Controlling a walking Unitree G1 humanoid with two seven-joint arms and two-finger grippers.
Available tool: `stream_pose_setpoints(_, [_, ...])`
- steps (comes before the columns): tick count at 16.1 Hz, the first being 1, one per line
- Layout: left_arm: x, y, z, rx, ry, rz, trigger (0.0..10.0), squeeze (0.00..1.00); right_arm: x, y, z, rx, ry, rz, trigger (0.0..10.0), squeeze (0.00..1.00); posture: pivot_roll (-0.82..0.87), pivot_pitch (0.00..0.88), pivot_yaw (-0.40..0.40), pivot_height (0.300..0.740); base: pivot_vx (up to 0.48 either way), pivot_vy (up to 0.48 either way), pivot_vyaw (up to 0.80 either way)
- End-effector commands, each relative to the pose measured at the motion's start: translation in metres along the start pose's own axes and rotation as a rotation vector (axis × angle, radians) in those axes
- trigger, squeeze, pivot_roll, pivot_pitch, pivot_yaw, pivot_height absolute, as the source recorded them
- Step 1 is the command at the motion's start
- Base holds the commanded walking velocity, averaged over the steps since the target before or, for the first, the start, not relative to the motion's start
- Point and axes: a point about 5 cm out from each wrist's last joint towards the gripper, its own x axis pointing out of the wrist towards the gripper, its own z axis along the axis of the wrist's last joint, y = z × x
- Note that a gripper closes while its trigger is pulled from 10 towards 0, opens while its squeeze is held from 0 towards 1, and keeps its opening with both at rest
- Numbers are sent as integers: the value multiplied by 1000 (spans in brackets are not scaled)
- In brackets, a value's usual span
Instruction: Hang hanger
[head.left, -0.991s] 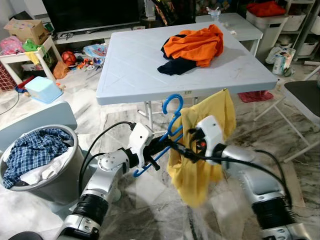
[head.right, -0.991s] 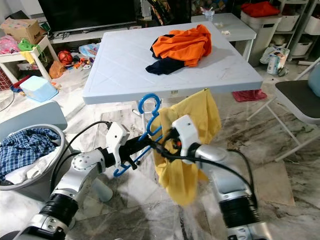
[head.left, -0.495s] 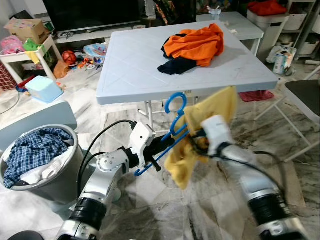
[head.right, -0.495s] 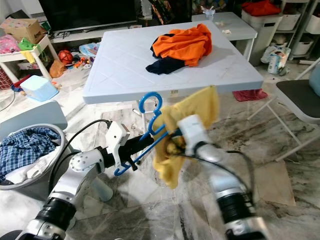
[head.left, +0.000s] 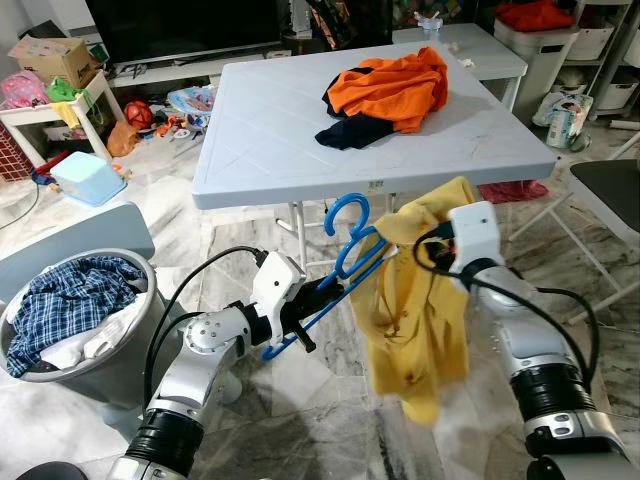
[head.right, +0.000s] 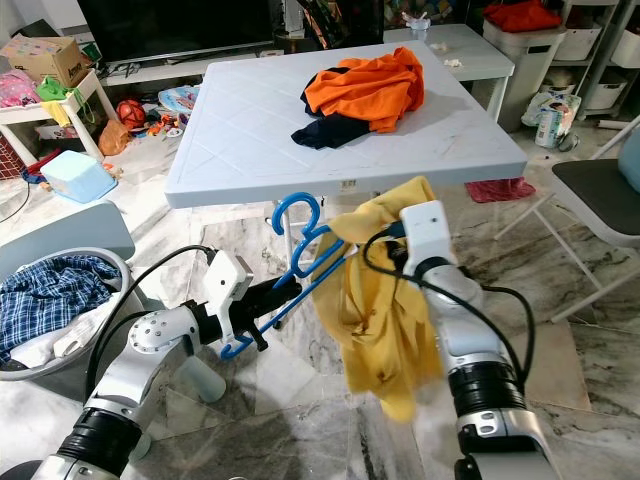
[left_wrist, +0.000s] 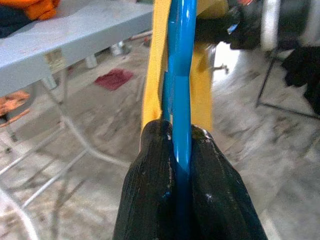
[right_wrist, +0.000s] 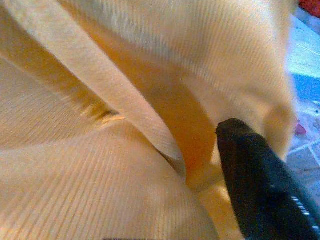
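Left wrist view shows the left claw (left_wrist: 182, 150) clamped on the blue hanger (head.left: 345, 250), held low in front of the desk (head.left: 260, 150) with the yellow shirt (head.left: 415, 320) draped over its far end. The right claw (head.left: 425, 255) is buried in that shirt, and I cannot tell its fingers' state. To do this well, I judge the left should hold steady while the right eases the collar across the hanger's shoulders.
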Motion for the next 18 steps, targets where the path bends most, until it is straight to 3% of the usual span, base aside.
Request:
stream_pose_setpoints(1, [1,7,5,40,13,28,3216,0,2,-5,20,13,-68,-14,0,0,-154,0,72,740,0,0,0])
stream_pose_setpoints(5, [-2,12,-8,94,111,61,2745,0,-1,-19,34,75,-117,-82,0,0,-161,0,77,740,0,0,0])
stream_pose_setpoints(8, [-3,5,-11,116,127,1,1255,0,3,-25,42,146,-130,-161,0,0,-161,0,78,740,0,0,0])
stream_pose_setpoints(13, [-15,5,-14,130,132,-7,667,0,8,-26,43,137,-134,-226,0,0,-147,0,65,740,0,0,0])
stream_pose_setpoints(18, [-38,-11,-6,53,90,-188,0,0,9,-49,38,112,-104,-395,0,0,-142,0,60,740,0,0,0])
